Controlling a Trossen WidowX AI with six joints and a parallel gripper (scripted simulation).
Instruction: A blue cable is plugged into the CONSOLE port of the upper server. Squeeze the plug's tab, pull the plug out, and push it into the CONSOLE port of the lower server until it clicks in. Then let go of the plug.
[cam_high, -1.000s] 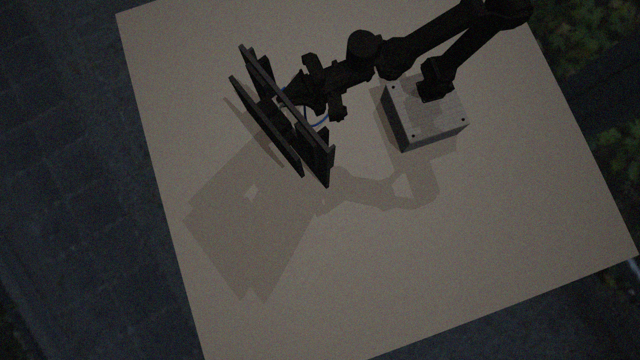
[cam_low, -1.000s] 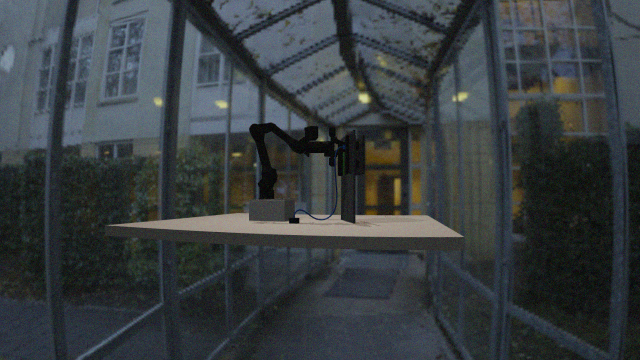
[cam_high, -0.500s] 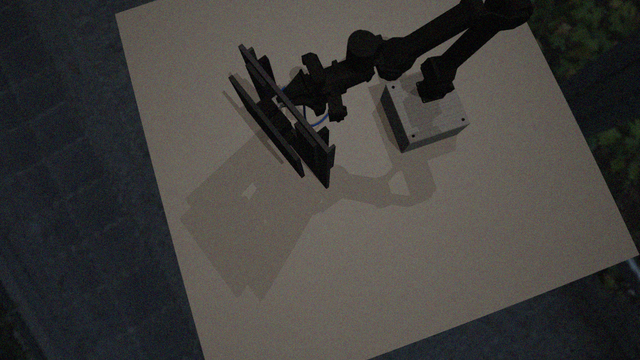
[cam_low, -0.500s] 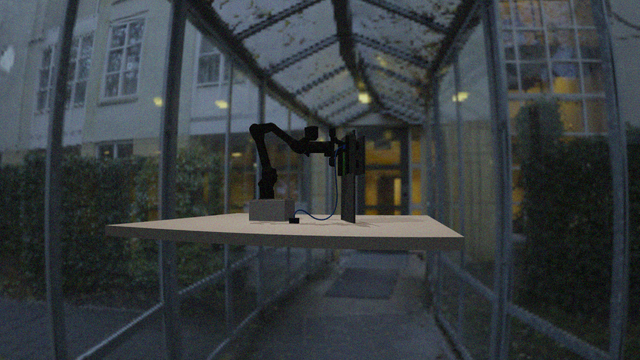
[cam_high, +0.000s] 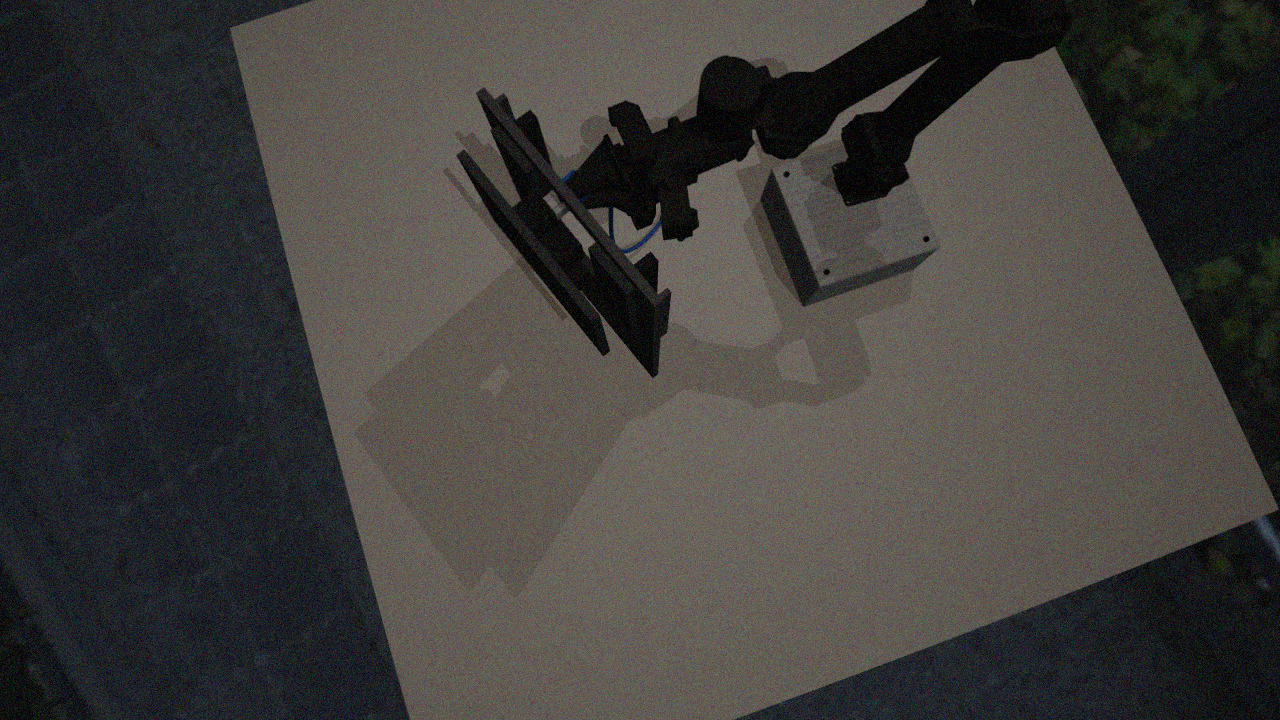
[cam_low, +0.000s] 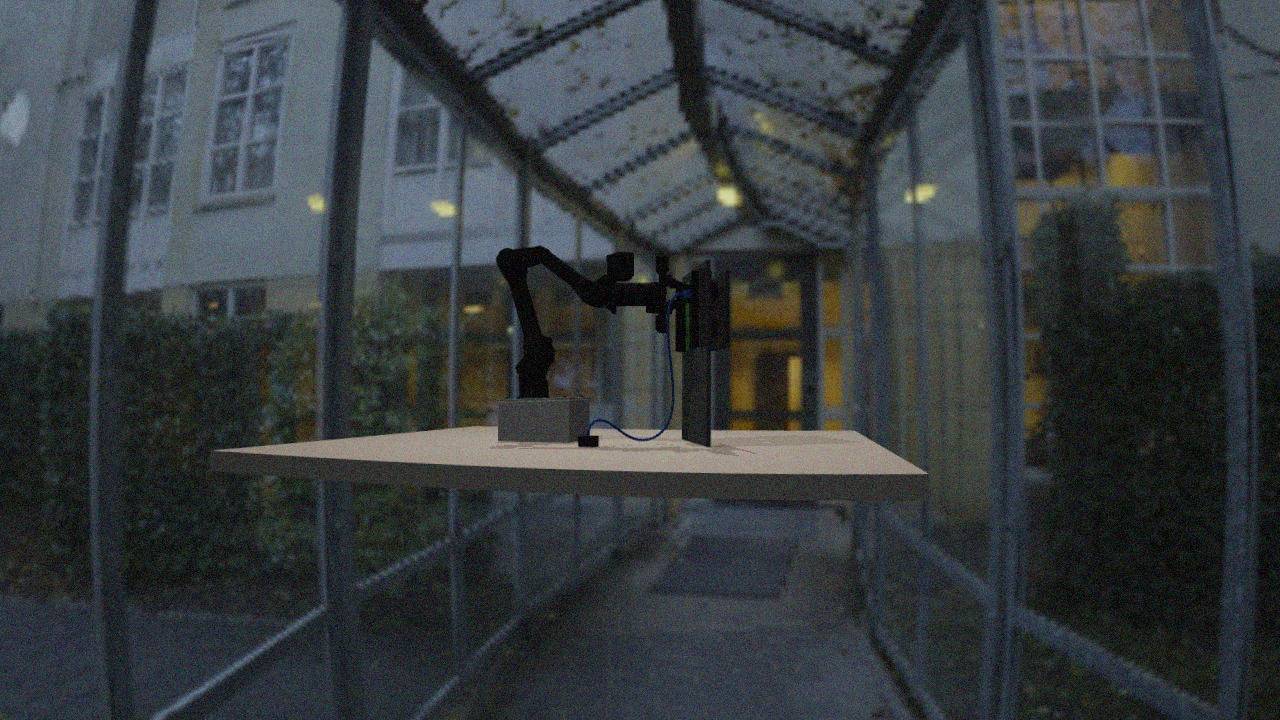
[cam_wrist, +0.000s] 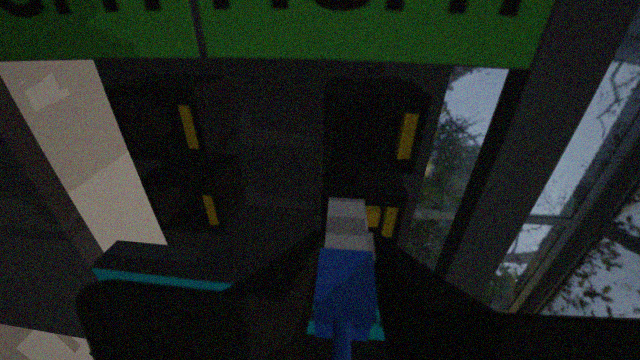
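At the front of the upright dark panel assembly (cam_high: 634, 308) (cam_low: 696, 394), the gripper (cam_high: 581, 189) (cam_low: 682, 291) (cam_wrist: 346, 242) is closed on the blue plug (cam_high: 569, 177) (cam_low: 685, 291) (cam_wrist: 346, 287), one dark finger on each side of it in the wrist view. The plug's pale nose (cam_wrist: 347, 220) points toward the dark port area, just beside a pair of short yellow strips (cam_wrist: 388, 222). Seating depth: cannot tell; the region is too dark. Which server the facing port belongs to: cannot tell either.

Wrist view, other items: a green label band (cam_wrist: 350, 37) with cut-off black lettering spans the top; a teal strip (cam_wrist: 160, 280) lies at lower left, and more teal shows behind the plug.

Cable: the blue cable (cam_high: 642, 247) (cam_low: 672, 376) (cam_wrist: 342, 347) leaves the rear of the plug, hangs down in front of the panels, then curves across low over the table (cam_high: 895, 537) (cam_low: 572, 476) to a small black block (cam_low: 588, 440) near the grey base block (cam_high: 827, 279) (cam_low: 543, 422). The black arm (cam_high: 863, 76) (cam_low: 528, 331) rises from that base block and bends over toward the panels, its last section roughly level in the exterior view.
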